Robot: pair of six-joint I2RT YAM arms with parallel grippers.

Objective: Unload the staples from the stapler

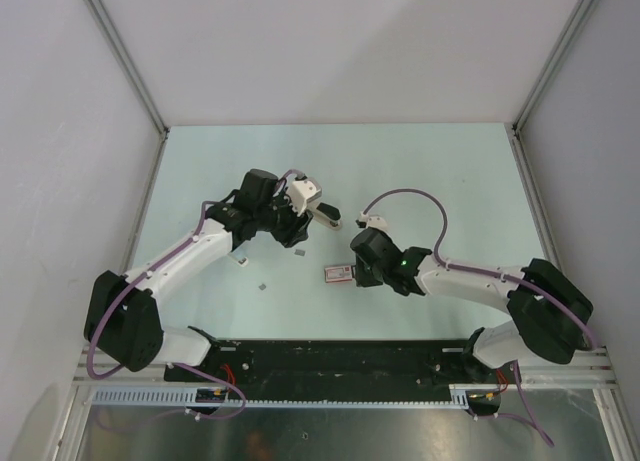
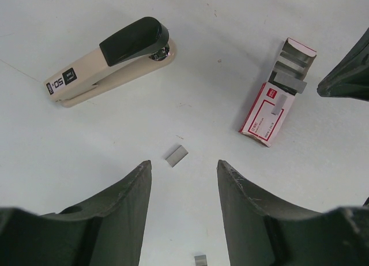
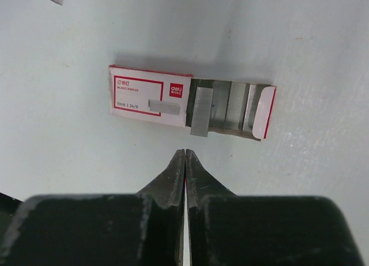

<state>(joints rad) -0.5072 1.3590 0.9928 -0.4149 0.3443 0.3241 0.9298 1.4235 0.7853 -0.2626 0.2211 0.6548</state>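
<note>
The pale green table (image 1: 430, 171) bears everything. The left gripper (image 2: 184, 165) hangs with its jaws parted, grasping nothing. The right gripper (image 3: 185, 154) is clenched on empty air, its tips just short of the staple box (image 3: 147, 96). The stapler (image 2: 109, 61), beige with a black top, lies on the table well apart from that red-and-white box and seems closed, though the angle is poor. The box's drawer is slid out, with staples (image 3: 200, 111) across it. A loose strip (image 2: 176, 155) lies below the left jaws.
</note>
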